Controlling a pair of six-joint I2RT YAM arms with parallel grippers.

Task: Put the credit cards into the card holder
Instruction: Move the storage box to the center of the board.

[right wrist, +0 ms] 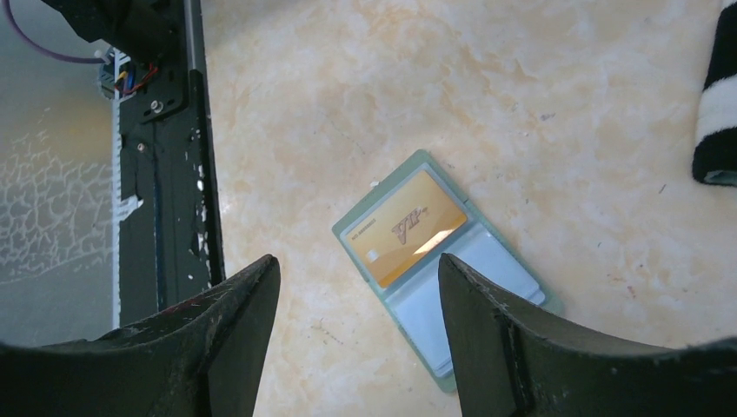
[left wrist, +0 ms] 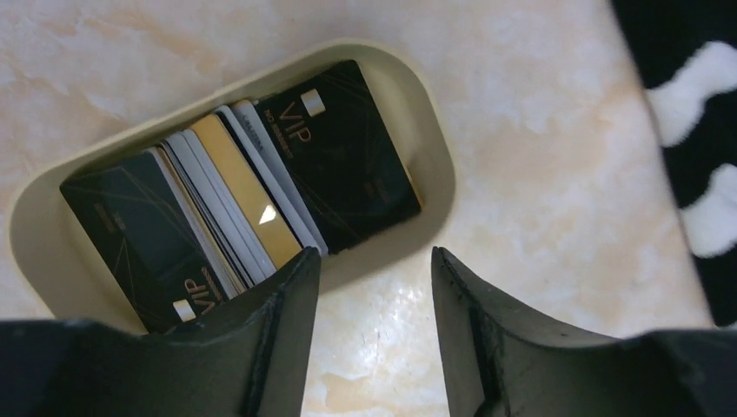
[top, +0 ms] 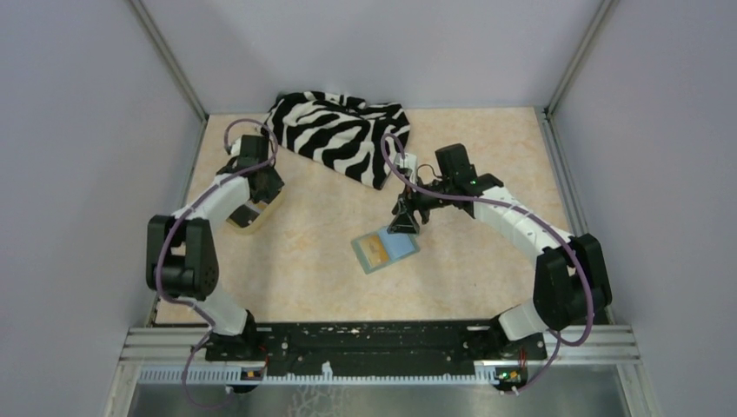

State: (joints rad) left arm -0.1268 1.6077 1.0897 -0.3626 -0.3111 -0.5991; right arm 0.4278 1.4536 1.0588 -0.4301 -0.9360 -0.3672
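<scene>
Left wrist view: left fingers [left wrist: 269, 330], spread empty at the rim of the dish [left wrist: 434, 174], may pinch several packed credit cards [left wrist: 243, 195]; right fingers [right wrist: 235, 330] likewise released.

Bare tabletop [top: 295, 261] around card holder [top: 385, 250], striped cloth [top: 339, 135] bunched behind, dish [left wrist: 439, 174] rim walling cards [left wrist: 348, 165]

The card holder [top: 385, 250] lies open at the middle of the top view, a card [right wrist: 407, 228] on its upper-left half in the right wrist view. Left of it, the dish [left wrist: 432, 165] holds the stacked credit cards [left wrist: 252, 195]. The cloth [top: 339, 135] lies at upper centre, behind both.
</scene>
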